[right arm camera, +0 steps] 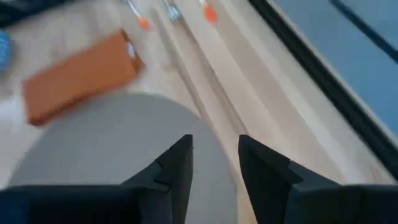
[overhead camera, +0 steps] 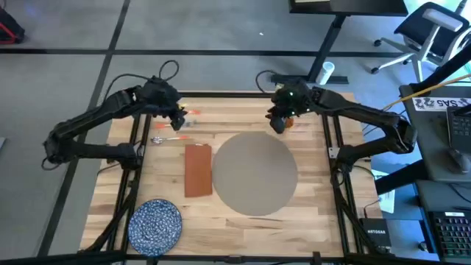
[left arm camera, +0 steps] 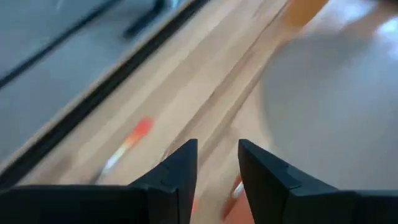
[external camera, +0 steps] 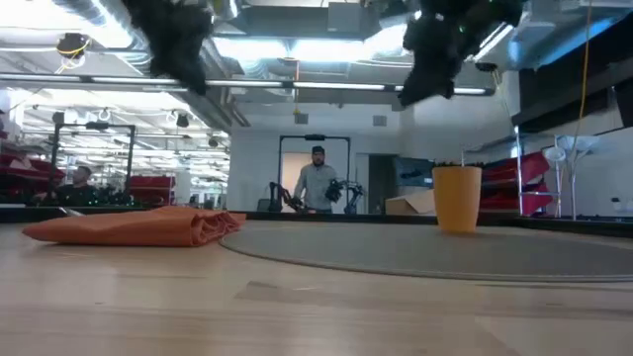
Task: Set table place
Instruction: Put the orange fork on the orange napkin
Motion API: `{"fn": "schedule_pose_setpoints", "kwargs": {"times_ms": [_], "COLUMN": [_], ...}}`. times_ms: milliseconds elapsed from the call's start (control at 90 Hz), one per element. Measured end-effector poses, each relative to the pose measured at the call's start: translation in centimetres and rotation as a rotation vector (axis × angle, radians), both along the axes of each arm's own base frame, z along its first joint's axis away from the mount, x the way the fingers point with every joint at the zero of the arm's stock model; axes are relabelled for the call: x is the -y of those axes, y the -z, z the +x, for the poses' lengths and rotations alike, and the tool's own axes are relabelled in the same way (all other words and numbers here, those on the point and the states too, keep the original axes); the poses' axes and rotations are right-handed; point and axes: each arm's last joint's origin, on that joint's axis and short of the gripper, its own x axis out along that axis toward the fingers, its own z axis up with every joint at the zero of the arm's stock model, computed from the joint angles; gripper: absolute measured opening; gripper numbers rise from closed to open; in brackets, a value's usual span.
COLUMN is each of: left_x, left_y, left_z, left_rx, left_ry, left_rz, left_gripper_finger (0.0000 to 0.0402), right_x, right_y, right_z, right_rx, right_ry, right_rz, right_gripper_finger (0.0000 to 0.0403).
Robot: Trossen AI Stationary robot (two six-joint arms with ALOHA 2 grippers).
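Mat (overhead camera: 255,174) lies flat mid-table (overhead camera: 309,221), bare. Napkin (overhead camera: 197,169) just beside its left edge; blue plate (overhead camera: 155,223) at the near left corner, well apart. Left gripper (overhead camera: 177,121) raised over the far-left cutlery (overhead camera: 168,139), fingers (left arm camera: 177,177) narrowly parted, empty. Right gripper (overhead camera: 280,124) above the mat's far edge, narrow gap, empty. Yellow cup (external camera: 457,198) stands upright beyond the mat.

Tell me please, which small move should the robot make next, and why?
Probably the left gripper should descend to the cutlery beneath it. Its fingers are open and empty, the placemat is bare, and the plate lies farther off.
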Motion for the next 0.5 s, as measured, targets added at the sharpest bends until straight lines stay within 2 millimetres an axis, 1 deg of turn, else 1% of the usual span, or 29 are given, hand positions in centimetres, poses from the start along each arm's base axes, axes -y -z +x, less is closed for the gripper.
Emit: {"fn": "schedule_pose_setpoints", "kwargs": {"times_ms": [111,189,356,500], "left_x": [-1.3,-2.3,-4.3,-5.8], "left_y": [1.3,2.2,4.1,5.8], "left_z": [0.1,0.4,1.0,1.2], "left_rx": [-0.115,-0.171,-0.278,-0.375], "left_ry": [-0.095,-0.112,-0.093,-0.144], "left_rz": [-0.028,-0.033,-0.069,-0.078], "left_gripper_finger": [0.0102,0.0102,0.0102,0.0099], "right_x": [0.4,0.6,1.1,1.5], "right_y": [-1.2,-1.5,-0.7,0.2], "right_z": [0.5,0.8,1.8,2.8], "right_rx": [0.064,0.076,0.052,0.056], "right_ry": [0.038,0.04,0.02,-0.004], "right_rz": [-0.056,-0.064,-0.056,-0.028], "right_gripper_finger": [0.0115,0.0115,0.0115,0.0115]}}
